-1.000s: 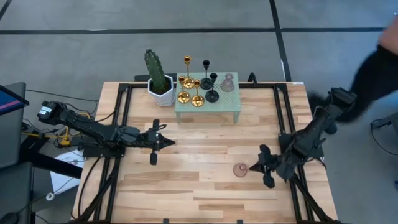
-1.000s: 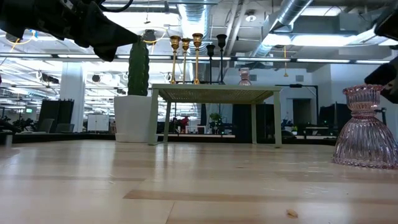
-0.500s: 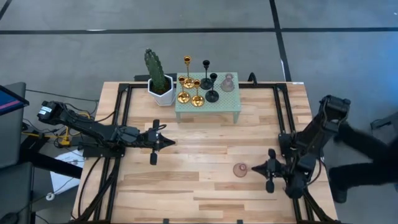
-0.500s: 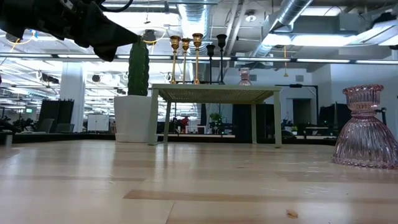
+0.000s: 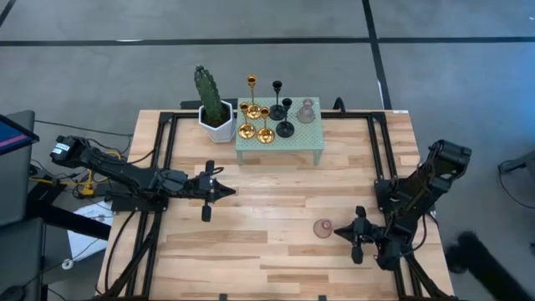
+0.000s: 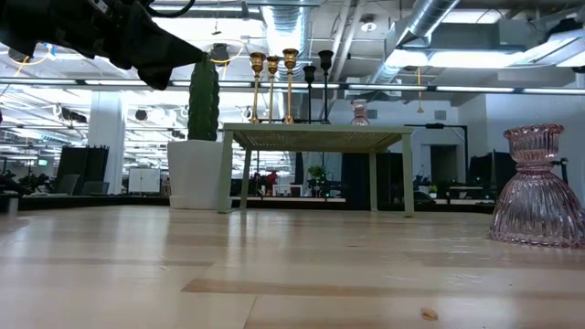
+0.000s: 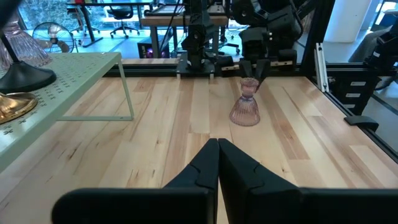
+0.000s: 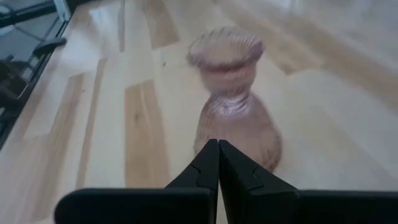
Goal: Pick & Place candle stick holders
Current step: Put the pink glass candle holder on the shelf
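A pinkish glass candle stick holder (image 5: 323, 228) (image 8: 233, 99) (image 7: 247, 109) (image 6: 535, 187) stands upright on its wide base on the wooden table, near the right. My right gripper (image 5: 338, 232) (image 8: 217, 144) is shut, its tips just to the right of it and pointing at its lower body. Gold holders (image 5: 251, 117), black holders (image 5: 282, 117) and another pinkish one (image 5: 306, 111) stand on the small green table (image 5: 301, 140) at the back. My left gripper (image 5: 231, 191) (image 7: 217, 143) hovers shut over the table's left part. My right gripper points its shut fingertips (image 8: 210, 152) at the lower body (image 8: 239, 134) of the pinkish holder, coming from the table's right and slanting slightly down. I cannot tell whether the tips touch the glass. The holder stands upright on the table.
A green cactus in a white pot (image 5: 213, 107) stands left of the green table. Black frame rails (image 5: 164, 159) run along the table's left and right sides. A blurred dark shape of a person (image 5: 489, 263) shows on the floor beyond the right edge.
My right gripper has sunk and swung toward the table's near edge, turning at the wrist, and stays shut beside the pinkish holder. The holder has kept its place. The person at the right has moved toward the near side.
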Controlling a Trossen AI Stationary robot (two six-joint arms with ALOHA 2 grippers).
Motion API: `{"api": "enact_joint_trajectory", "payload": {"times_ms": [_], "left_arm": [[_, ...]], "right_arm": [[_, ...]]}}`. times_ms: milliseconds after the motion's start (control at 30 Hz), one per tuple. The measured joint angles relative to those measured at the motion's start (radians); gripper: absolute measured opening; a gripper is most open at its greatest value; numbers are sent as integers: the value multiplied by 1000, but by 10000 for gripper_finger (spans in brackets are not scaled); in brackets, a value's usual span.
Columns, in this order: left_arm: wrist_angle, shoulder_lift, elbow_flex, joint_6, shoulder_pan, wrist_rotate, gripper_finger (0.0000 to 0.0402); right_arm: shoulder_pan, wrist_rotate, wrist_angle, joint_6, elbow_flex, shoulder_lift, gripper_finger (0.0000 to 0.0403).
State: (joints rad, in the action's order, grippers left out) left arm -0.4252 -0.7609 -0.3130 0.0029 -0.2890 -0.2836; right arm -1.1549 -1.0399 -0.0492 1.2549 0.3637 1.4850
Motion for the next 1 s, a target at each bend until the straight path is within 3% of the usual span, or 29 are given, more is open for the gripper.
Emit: {"api": "enact_joint_trajectory", "payload": {"times_ms": [133,267,767,1000], "left_arm": [[0,0,0,0,0,0,8],[-2,0,0,0,0,0,8],[-2,0,0,-8,0,0,8],[-2,0,0,-8,0,0,8]], "right_arm": [[1,10,-8,7,0,-13,2],[20,9,-8,-5,0,-27,29],[110,21,-48,-103,0,-26,232],[163,22,-133,-187,0,-26,248]]}}
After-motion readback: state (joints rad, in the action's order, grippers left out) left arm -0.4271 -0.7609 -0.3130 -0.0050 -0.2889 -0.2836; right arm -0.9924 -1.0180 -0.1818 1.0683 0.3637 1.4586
